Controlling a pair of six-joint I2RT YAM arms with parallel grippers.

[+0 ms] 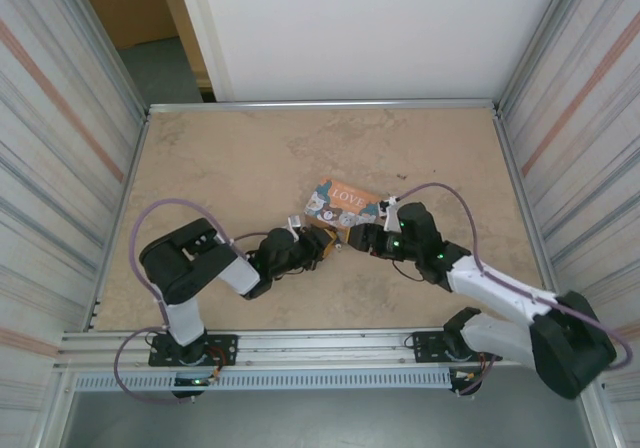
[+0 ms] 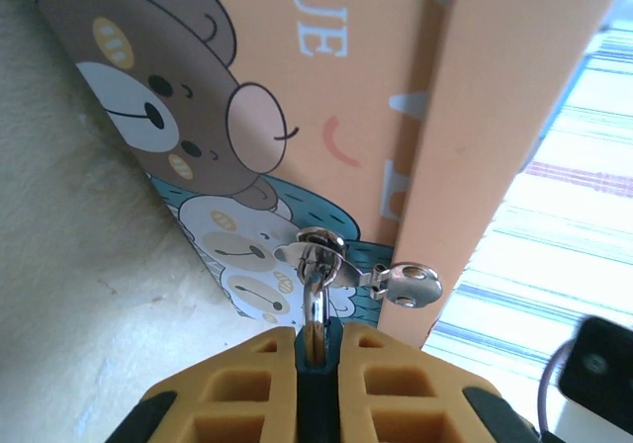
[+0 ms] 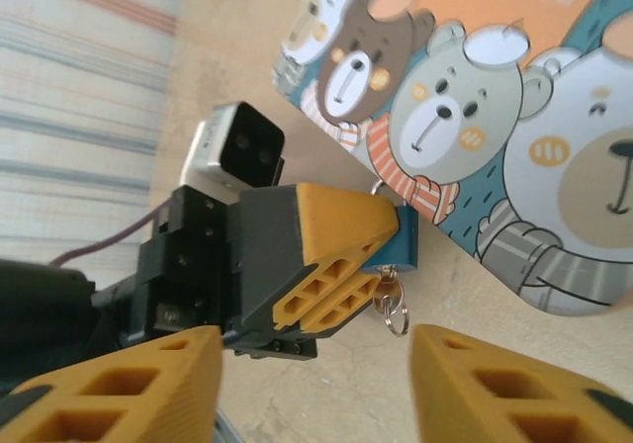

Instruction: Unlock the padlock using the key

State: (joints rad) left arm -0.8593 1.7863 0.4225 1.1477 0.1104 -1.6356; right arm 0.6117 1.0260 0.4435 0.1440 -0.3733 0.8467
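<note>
1. The padlock [image 3: 406, 250] is pinched by the left gripper [image 2: 318, 337] at the near edge of the box [image 1: 345, 200].
2. The key [image 3: 387, 287] seems to be stuck in underneath.
3. The right gripper [image 3: 316, 349] is spread; next the key must be pinched and turned.

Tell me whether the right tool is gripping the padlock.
No: the right tool stands open and empty, while the left tool clamps the blue padlock.

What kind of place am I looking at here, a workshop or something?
Most likely a robot test cell in a lab: a left arm and a right arm are bolted to a metal rail at the near edge of a table, and striped panels wall it in on both sides.
</note>
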